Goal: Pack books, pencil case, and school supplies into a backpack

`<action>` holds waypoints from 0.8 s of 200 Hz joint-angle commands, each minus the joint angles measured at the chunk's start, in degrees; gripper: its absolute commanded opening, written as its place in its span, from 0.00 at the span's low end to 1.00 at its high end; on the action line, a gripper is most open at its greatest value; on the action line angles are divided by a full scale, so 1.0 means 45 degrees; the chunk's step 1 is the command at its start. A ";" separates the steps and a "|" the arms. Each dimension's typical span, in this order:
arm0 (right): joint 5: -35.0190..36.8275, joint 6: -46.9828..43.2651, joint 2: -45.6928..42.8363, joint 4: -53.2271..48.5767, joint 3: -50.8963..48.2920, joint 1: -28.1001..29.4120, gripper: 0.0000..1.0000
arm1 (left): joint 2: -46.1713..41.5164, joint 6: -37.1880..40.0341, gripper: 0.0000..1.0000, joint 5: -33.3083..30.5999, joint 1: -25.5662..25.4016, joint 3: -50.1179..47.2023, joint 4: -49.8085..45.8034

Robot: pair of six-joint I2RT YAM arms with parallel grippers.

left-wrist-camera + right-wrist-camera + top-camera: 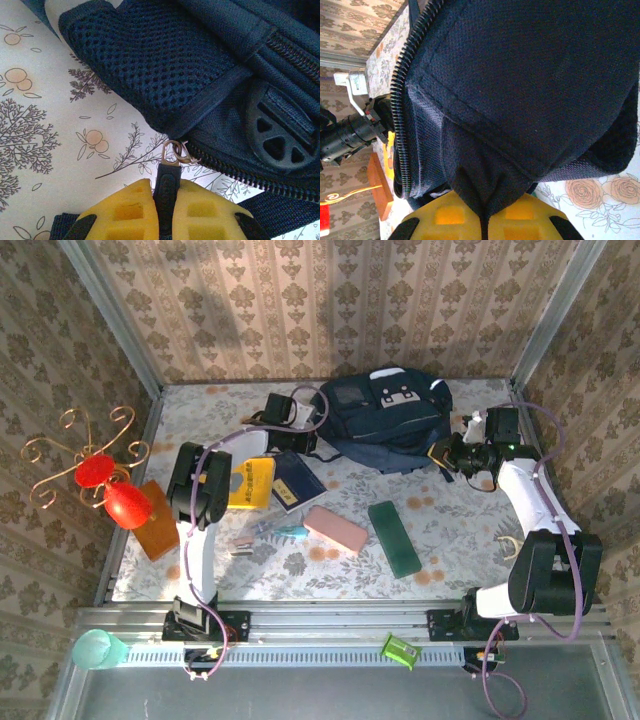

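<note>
The dark navy backpack lies at the back middle of the table. My left gripper is shut on the black zip pull, at the backpack's left lower corner. My right gripper is shut on a fold of backpack fabric, at the bag's right side. A yellow book and a navy book lie side by side in front of the bag. The pink pencil case lies nearer me. A teal-handled tool and small thin items lie to its left.
A dark green oblong block lies right of the pink case. An orange-brown slab and a gold stand with red ornaments are at the left edge. A teal cup and a green clip sit on the front rail.
</note>
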 commanded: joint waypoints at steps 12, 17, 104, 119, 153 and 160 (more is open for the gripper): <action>-0.0121 0.0553 -0.0201 0.1223 -0.0502 0.0523 0.00 | -0.1667 -0.0493 0.27 -0.0985 0.1083 -0.2064 0.1319; -0.0073 0.0704 -0.0192 0.1476 -0.0726 0.0749 0.00 | -0.2090 -0.0539 0.33 -0.0946 0.1093 -0.2443 0.1512; 0.0785 0.1687 0.0967 0.3944 -0.2966 0.2844 0.00 | -0.6045 0.1840 0.68 -0.0509 -0.1766 -0.4774 0.0852; 0.0823 0.1786 0.0945 0.4123 -0.3106 0.2868 0.00 | -0.5345 0.2902 0.71 -0.0743 -0.2792 -0.3707 0.0191; 0.0866 0.1943 0.1054 0.4450 -0.3377 0.2888 0.01 | -0.3190 0.4432 0.74 -0.0120 -0.4219 -0.0844 -0.1898; 0.0868 0.1993 0.1068 0.4556 -0.3454 0.2888 0.01 | -0.2735 0.4551 0.74 -0.0170 -0.4421 -0.0394 -0.2135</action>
